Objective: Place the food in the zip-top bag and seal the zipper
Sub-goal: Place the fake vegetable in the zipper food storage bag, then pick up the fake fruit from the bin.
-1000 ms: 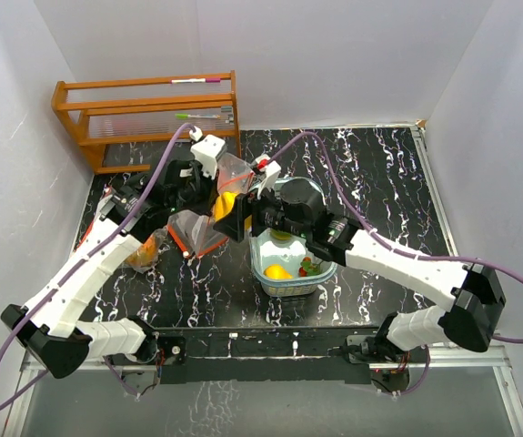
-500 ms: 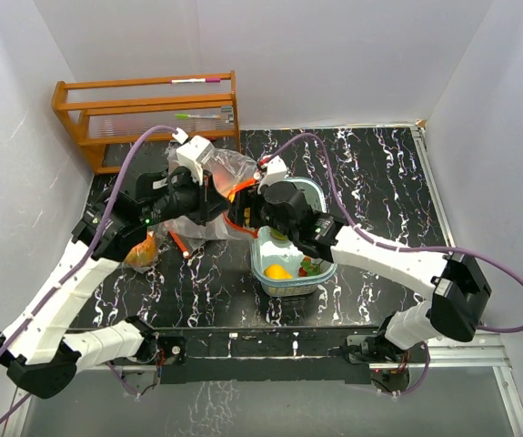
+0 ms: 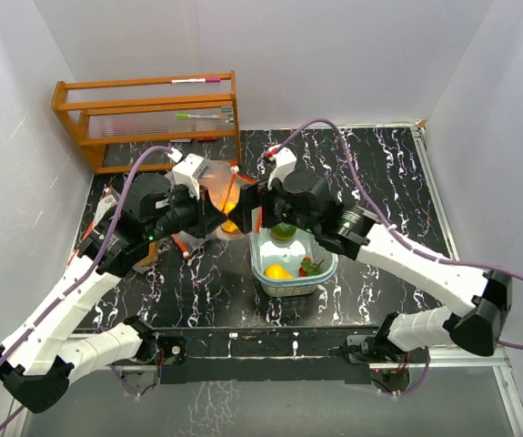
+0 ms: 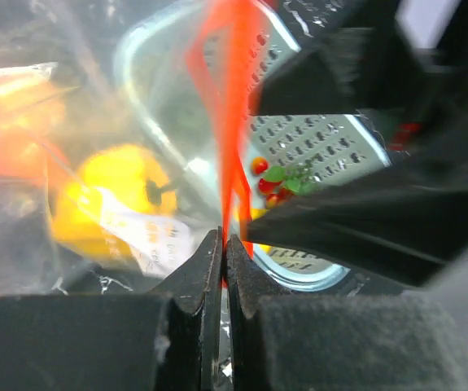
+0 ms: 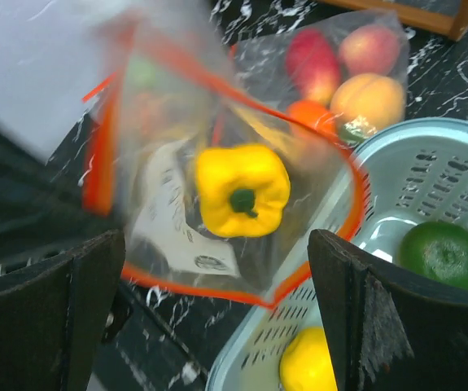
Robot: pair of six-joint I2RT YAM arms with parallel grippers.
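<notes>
Basket beside bag, wooden rack behind

Two bags, one basket, perhaps eight fruits.

From above, the clear orange-zippered plastic bag is mostly hidden. The teal perforated plastic basket runs off the right wrist view.

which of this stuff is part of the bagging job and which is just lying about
Job: zip-top bag; yellow pepper inside it; green fruit and yellow fruit in the teal basket.
Lying about: wooden rack at the back; the basket itself, just holding fruit.
</notes>
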